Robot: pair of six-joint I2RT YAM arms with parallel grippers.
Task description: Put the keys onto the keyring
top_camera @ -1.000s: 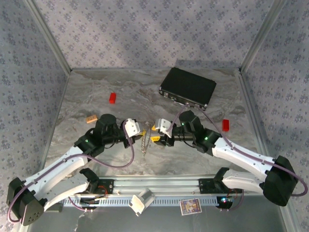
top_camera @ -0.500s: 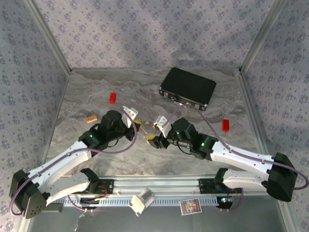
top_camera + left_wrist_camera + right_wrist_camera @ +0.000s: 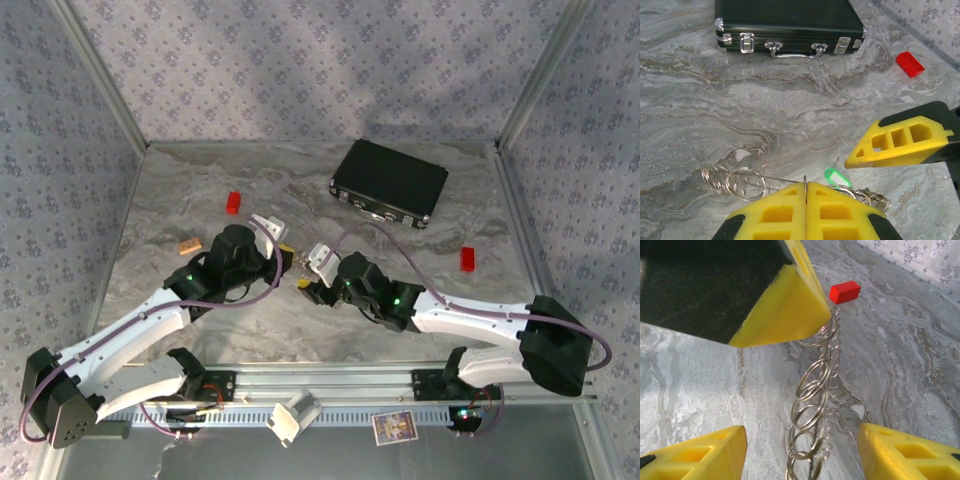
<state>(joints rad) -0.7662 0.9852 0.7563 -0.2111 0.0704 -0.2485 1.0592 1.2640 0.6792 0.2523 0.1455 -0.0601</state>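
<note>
My left gripper [image 3: 806,186] is shut, its yellow fingers pinching the thin wire of the keyring [image 3: 745,182]. Small silvery rings hang from that wire on both sides of the fingers. A mint-green key tag lies just right of the left fingertips among more rings. My right gripper [image 3: 802,442] is open, its fingers [image 3: 700,455] standing wide on either side of the hanging keyring [image 3: 812,405] without touching it. In the top view the left gripper [image 3: 285,258] and the right gripper [image 3: 312,282] meet tip to tip at the table's middle.
A black case [image 3: 388,183] lies at the back right, its latches facing the grippers. Red blocks sit at the left [image 3: 233,203] and right [image 3: 467,259], and an orange-tan block [image 3: 189,245] lies near the left arm. Patterned walls enclose the table.
The right gripper has slid left towards the left gripper and opened wider around the rings. The left gripper has shifted a little back, still shut on the keyring.
</note>
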